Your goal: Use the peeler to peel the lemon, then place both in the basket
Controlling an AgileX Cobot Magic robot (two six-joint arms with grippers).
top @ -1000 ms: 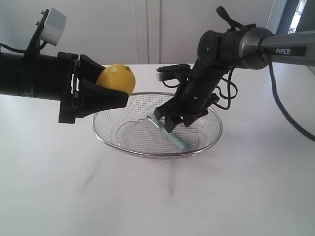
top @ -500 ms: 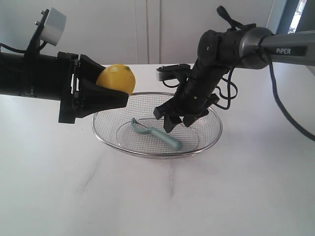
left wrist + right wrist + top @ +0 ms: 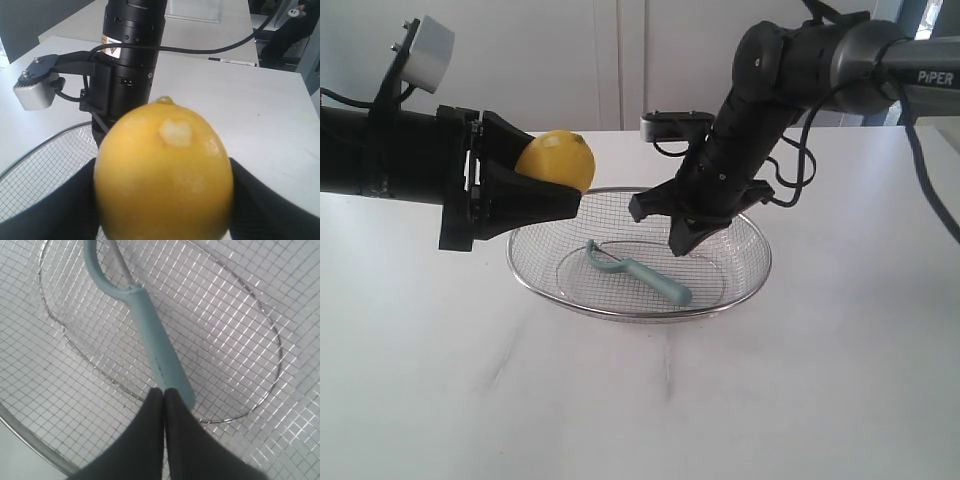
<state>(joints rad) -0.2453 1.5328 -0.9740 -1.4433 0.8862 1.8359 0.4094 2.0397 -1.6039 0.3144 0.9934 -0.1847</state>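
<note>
White tabletop (image 3: 790,400) bears the basket (image 3: 766,262) holding the peeler (image 3: 645,275); left tool (image 3: 570,190) grips the lemon (image 3: 558,158), right tool (image 3: 682,245) closed empty.

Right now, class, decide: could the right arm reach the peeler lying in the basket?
Probably yes: the right gripper hangs shut just above the peeler, nothing between them, the basket open-topped; it must open first.

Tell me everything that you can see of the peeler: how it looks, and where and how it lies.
The peeler is slim, with a pale teal-blue handle that looks like plastic and a curved, loop-shaped head; its blade is hard to make out. It lies flat on the mesh floor of the basket, its head toward the left arm's side. Nothing holds it: the right gripper hangs shut above its handle, apart from it.
</note>
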